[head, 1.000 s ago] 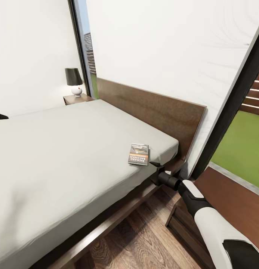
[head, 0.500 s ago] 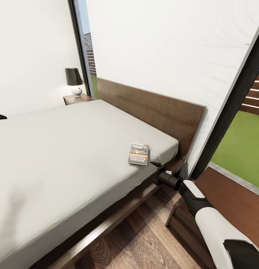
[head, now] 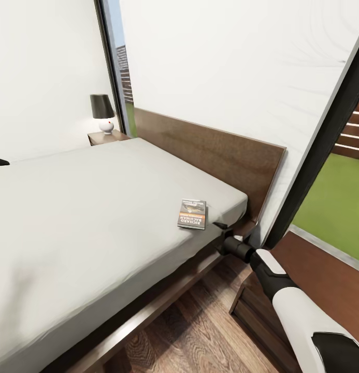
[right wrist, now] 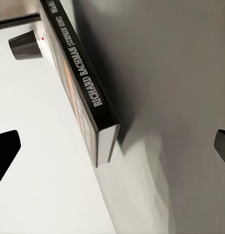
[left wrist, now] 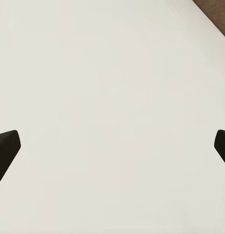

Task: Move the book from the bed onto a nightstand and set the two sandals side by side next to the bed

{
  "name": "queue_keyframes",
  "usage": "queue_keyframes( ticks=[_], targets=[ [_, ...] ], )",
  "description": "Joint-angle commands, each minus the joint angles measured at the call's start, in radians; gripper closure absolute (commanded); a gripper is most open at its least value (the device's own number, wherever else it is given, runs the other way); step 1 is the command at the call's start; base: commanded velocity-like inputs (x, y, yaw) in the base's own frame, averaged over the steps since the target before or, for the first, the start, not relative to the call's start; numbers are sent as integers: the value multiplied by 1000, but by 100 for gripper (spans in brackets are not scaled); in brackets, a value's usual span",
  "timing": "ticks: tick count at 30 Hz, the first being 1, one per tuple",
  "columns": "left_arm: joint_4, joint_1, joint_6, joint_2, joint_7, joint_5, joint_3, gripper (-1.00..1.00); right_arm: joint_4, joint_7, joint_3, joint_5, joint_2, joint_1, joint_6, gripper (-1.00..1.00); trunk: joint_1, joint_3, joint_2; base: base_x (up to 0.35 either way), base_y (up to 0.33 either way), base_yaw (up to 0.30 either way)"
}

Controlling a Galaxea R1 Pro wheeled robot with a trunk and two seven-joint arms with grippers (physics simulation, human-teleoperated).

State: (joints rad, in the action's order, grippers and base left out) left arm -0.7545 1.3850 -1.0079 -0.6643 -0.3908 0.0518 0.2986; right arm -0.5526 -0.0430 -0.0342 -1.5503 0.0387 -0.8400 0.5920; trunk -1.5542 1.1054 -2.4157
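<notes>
Spine on the book (right wrist: 88, 87) reads "RICHARD BACHMAN" in white on black; from the head view the cover (head: 192, 213) has an orange band with the same name under a picture. It's thin, lying flat on the grey bed (head: 96, 207) near the edge, just ahead of my right fingers (head: 219, 226), which are spread wide, holding nothing. Left fingers (left wrist: 6, 148) wide too, over bare mattress. Nightstand (head: 104, 137) with lamp (head: 102, 113) is well beyond the book.
</notes>
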Motion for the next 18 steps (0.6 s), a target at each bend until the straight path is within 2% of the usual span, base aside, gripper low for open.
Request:
queue_keyframes(
  ticks=[1, 18],
  targets=[
    [0, 1, -6, 0, 1, 5, 2, -100, 0, -3, -3, 3, 0, -1, 1, -100, 0, 1, 0, 0, 0, 0],
    [0, 1, -6, 0, 1, 4, 2, -100, -7, -6, -2, 5, -2, -1, -21, -100, 0, 1, 0, 0, 0, 0]
  ],
)
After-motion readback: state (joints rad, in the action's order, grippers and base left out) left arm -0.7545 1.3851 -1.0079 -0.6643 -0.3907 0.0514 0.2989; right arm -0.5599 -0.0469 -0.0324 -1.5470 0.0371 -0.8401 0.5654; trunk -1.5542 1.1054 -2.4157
